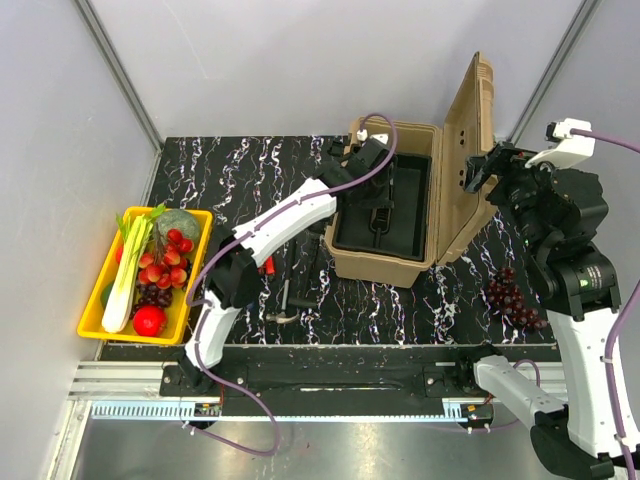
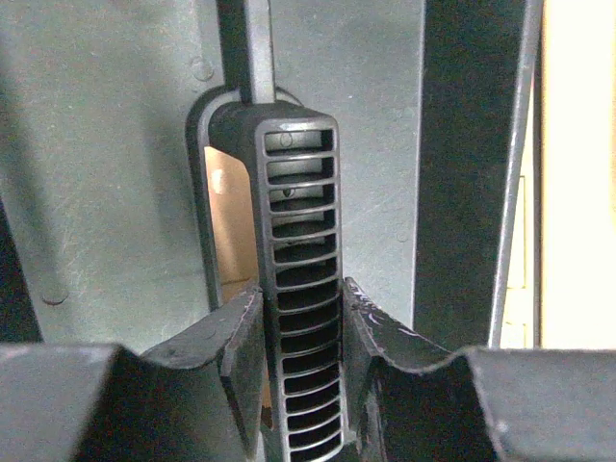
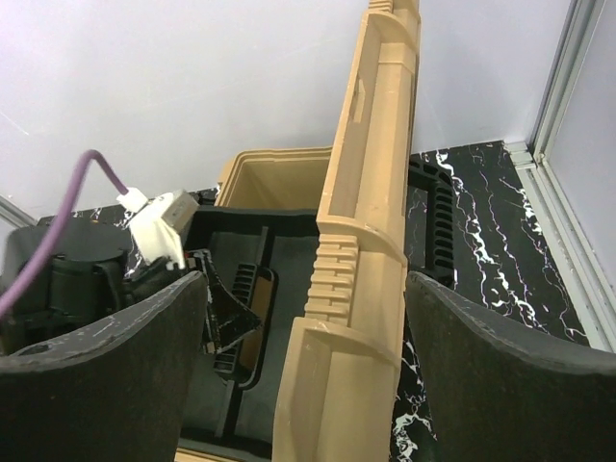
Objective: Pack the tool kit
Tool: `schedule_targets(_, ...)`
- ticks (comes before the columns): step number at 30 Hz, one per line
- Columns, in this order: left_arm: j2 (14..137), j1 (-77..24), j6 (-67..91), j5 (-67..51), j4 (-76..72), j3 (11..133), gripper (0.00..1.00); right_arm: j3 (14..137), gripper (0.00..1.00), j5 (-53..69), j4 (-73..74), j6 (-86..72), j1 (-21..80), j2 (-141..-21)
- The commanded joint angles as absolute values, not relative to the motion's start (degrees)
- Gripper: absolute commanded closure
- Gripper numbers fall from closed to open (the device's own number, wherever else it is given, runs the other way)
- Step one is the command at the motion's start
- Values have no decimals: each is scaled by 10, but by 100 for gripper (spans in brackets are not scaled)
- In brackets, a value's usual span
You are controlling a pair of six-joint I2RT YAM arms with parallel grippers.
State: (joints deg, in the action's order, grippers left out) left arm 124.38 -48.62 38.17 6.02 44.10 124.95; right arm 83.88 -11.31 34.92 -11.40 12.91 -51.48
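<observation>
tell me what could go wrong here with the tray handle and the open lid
1. The left gripper pinches the ribbed tray handle near its middle, but the tray may tilt or slip if lifted.
2. The right gripper straddles the raised lid with jaws open, not holding it; a nudge could swing it down onto the left arm.

Black-and-white arms (image 1: 295,212), purple cables (image 3: 67,197), dark grey end effector fingers (image 2: 414,385) with white scuffs
</observation>
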Motion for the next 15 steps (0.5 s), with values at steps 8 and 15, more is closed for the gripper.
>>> schedule_targets(8, 1098, -465, 339, 35, 354, 1235, 100, 865, 12, -120, 309, -100, 127, -530)
schedule_targets(15, 1039, -402, 334, 48, 319, 1208, 100, 893, 11, -111, 279, -77, 127, -545)
